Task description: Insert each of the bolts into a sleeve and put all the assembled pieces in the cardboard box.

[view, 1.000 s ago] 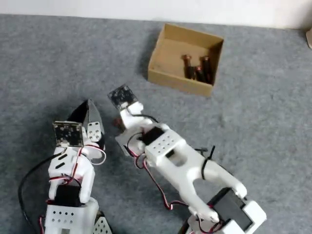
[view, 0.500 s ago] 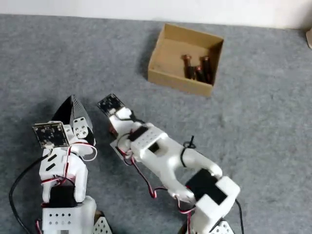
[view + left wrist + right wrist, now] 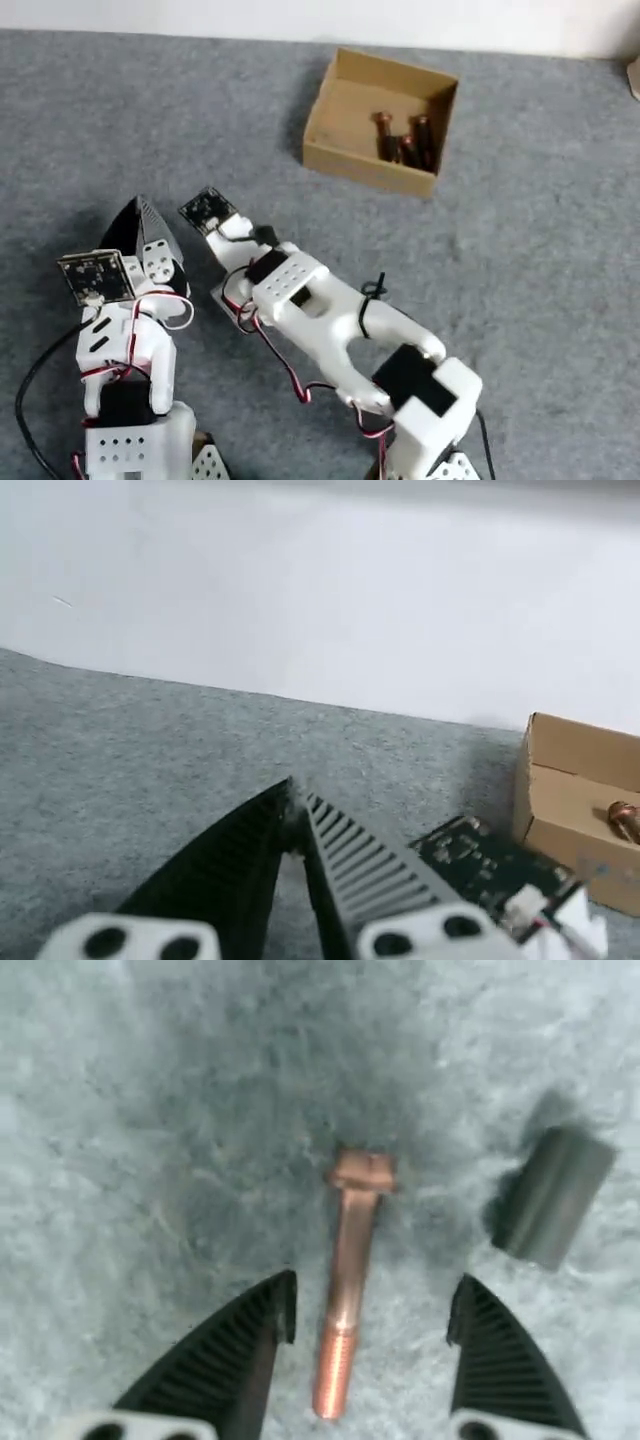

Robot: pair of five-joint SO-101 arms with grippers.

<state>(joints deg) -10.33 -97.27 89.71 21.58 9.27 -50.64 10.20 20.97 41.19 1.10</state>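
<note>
right gripper (image 3: 372,1295): jaws wide, straddling flat-lying bolt (image 3: 350,1260), lined up to pinch | sleeve (image 3: 553,1195) just beside | left gripper (image 3: 297,815): pinched together, empty (waiting) | box (image 3: 370,170): holds finished pieces (image 3: 405,140)

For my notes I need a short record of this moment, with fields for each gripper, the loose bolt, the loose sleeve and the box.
left gripper: shut, nothing between its fingers
right gripper: open, one finger on each side of the bolt, not touching it
bolt: copper-coloured, lying flat on the grey table
sleeve: dark, lying beside the bolt, apart from it
cardboard box: open, several pieces inside
</note>
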